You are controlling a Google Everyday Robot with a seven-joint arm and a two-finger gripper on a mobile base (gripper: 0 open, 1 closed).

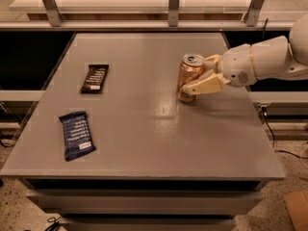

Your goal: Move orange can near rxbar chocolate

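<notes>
My end effector (196, 74) clamping orange can (189, 71), standing near right edge of surface (144, 129). Rxbar chocolate (94, 78) lying toward left edge. I'm risking slanted grip: can tilting, slipping, toppling mid-carry.

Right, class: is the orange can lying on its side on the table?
No, the orange can stands upright on the table, silver top up, with the gripper closed around it.

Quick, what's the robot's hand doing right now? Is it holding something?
Gripper: closed on the upright orange can, over the right side of the table.
</notes>
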